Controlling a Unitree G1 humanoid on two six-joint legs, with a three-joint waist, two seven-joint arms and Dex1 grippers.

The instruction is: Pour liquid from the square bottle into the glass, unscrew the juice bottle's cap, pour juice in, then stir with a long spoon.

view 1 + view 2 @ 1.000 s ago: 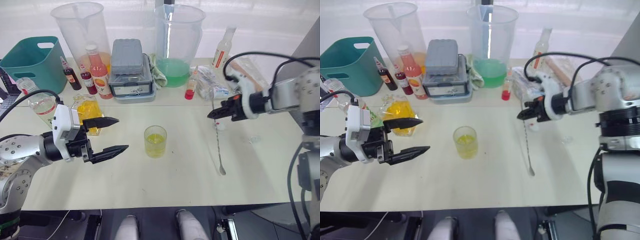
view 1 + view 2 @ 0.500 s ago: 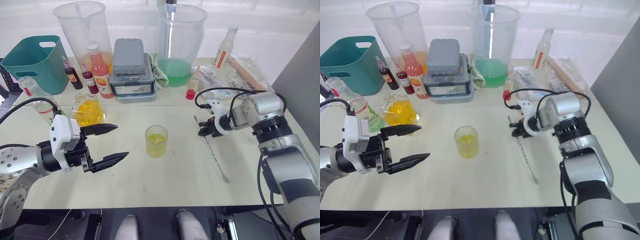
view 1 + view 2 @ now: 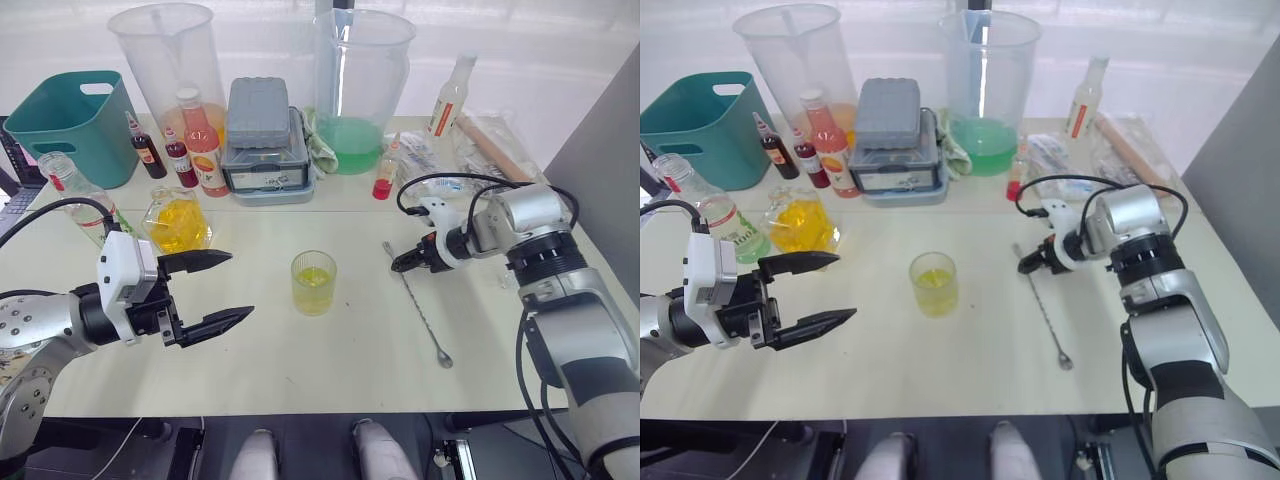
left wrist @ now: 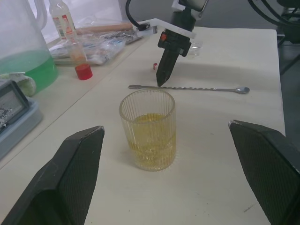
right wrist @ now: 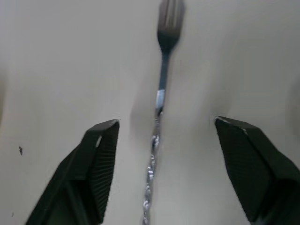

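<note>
Left eye view, taken from left to right: the juice bottle [image 3: 78,200] stands at the left edge of the frame, uncapped as far as I can tell, with the square bottle [image 3: 176,222] just to its right on the surface [image 3: 330,350]. Below them the left hand [image 3: 214,290] hangs with its fingers spread wide and holding nothing, in the same place and pose as half a second ago. The glass [image 3: 313,283] sits at the middle of the frame with yellow liquid [image 3: 313,280] in its lower part, so both pours look done.

The change is right of centre. A second ago the long spoon [image 3: 418,303] hung from the right hand's grip with its bowl down; now it lies flat on the surface, running from upper left to lower right, forked end toward the bottles and bowl toward the lower right. The right hand [image 3: 409,263] has dropped low over the forked end. In the right wrist view its fingers [image 5: 96,159] stand apart on either side of the twisted shaft, not closed on it.

My reading is that the spoon has been let go or has slipped, and stirring looks done. The hand seems to be opening to release the shaft; such thin metal lying flat may slide or roll when touched.
</note>
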